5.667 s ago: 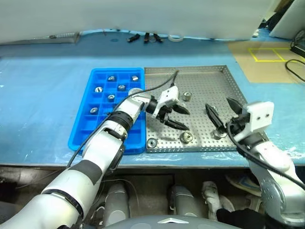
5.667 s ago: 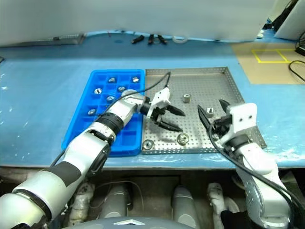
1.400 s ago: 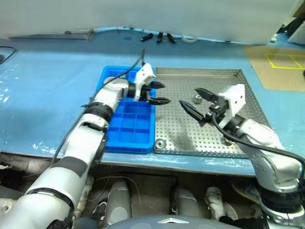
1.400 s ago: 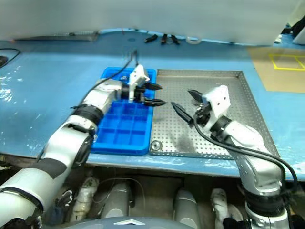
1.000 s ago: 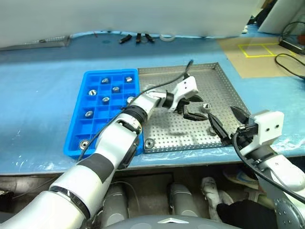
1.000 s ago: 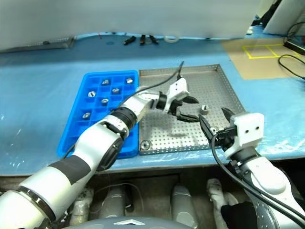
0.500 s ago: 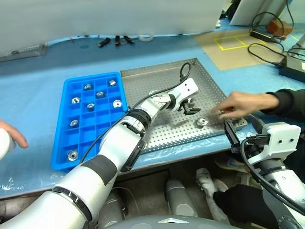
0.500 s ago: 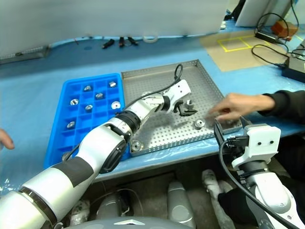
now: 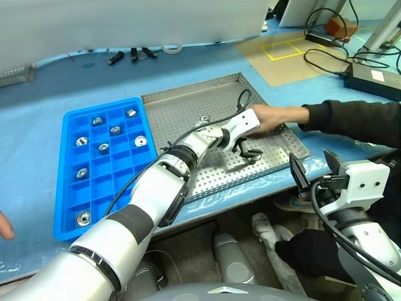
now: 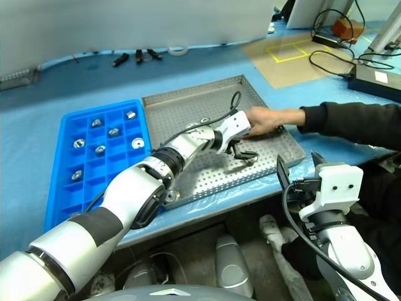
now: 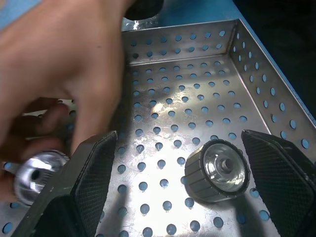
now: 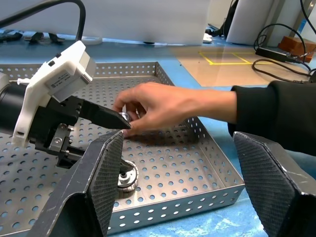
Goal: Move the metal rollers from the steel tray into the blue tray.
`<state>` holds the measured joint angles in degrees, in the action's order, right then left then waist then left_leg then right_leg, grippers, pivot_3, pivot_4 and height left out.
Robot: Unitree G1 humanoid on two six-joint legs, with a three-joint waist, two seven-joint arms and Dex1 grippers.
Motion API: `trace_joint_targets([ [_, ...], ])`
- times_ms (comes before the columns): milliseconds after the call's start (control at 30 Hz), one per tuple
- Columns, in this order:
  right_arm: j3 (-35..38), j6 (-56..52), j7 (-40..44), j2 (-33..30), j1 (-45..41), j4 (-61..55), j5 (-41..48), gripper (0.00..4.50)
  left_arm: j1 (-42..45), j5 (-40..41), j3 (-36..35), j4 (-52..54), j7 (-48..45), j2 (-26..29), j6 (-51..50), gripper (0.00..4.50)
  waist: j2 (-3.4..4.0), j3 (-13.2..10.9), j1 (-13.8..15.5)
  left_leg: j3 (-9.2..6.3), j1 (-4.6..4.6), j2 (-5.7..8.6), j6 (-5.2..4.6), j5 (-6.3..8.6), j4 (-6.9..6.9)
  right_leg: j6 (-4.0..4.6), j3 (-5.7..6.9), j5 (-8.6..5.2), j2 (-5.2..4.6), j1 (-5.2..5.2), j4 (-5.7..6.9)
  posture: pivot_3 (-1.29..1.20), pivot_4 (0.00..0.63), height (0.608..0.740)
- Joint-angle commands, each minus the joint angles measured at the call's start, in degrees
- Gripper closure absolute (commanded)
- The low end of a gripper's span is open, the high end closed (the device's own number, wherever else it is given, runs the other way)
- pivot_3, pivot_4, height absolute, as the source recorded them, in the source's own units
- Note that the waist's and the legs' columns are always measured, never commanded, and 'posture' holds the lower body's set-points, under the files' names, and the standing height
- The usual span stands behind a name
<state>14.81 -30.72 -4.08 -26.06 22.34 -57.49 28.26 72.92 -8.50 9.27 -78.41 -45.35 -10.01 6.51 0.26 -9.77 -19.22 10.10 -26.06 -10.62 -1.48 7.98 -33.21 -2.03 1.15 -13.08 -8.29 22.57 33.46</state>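
Steel tray [image 9: 188, 103] has been entered by a person's hand [image 9: 270, 116], apparently setting down one roller [image 11: 34, 174]. Another roller [image 11: 217, 171] is now bracketed by the wide-open left gripper [image 9: 243, 148]; the right gripper [image 9: 314, 169] is held spread and empty.

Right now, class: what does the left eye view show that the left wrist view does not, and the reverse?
Left eye alone: the blue tray with rollers in its compartments, the person's black sleeve, and the right gripper, open, off the table's edge.
Left wrist alone: a second roller at the person's fingertips.
Both: the steel tray, the person's hand reaching in, and the open left gripper astride a roller lying on the perforated floor.
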Motion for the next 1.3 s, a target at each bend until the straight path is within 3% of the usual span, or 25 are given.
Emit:
trace_joint_targets([
  [33, 0.2, -0.22, -0.24, -0.01, -0.26, -2.51, -0.02, 0.76, -2.26, -0.89, 0.52, 0.86, 0.41, -8.4, 1.05, 0.22, 0.0, 0.0, -0.58, -0.05, 0.02, 0.04, -0.07, 0.04, -0.04, 0.0, 0.09, 0.0, -0.06, -0.13, -0.09, -0.82, 0.15, 0.74],
  [367, 0.13, -1.89, 0.41, 0.72, -1.49, -2.51, -0.69, 0.76, -0.48, 1.67, -3.28, 1.31, 1.37, -6.6, 0.46, 0.22, 0.0, 0.0, -2.2, -0.09, 0.0, 0.24, -0.4, 0.25, -0.08, 0.0, 0.29, 0.0, -0.41, -0.46, -0.53, -0.8, 0.15, 0.74],
  [733, -0.6, -3.65, 3.66, 1.19, -5.09, -0.34, -1.39, 0.76, 0.45, 5.18, -7.52, 3.4, -10.64, 1.43, 1.8, 0.22, 0.0, 0.0, -2.11, -0.1, 0.0, 0.67, -0.65, 0.31, -0.08, -0.01, 0.32, 0.0, -0.89, -0.54, -0.57, -0.72, 0.15, 0.74],
  [1067, -1.71, -3.78, 7.58, 0.96, -9.8, 4.1, -2.41, 0.76, 1.98, 3.15, -9.08, 2.25, 3.99, 11.12, 1.09, 0.22, 0.0, 0.0, -1.75, -0.16, -0.03, 0.74, -0.88, 0.29, -0.16, 0.0, 0.35, 0.01, -0.96, -0.62, -0.59, -0.65, 0.15, 0.74],
  [1300, -2.64, -3.87, 9.13, 1.66, -11.07, 5.27, -3.31, 0.76, -0.76, 1.76, -8.18, 2.3, 0.78, 16.64, 1.22, 0.22, 0.01, 0.0, -0.27, -0.15, -0.11, 0.7, -0.92, 0.28, -0.14, 0.0, 0.44, 0.0, -0.95, -0.59, -0.59, -0.61, 0.15, 0.74],
])
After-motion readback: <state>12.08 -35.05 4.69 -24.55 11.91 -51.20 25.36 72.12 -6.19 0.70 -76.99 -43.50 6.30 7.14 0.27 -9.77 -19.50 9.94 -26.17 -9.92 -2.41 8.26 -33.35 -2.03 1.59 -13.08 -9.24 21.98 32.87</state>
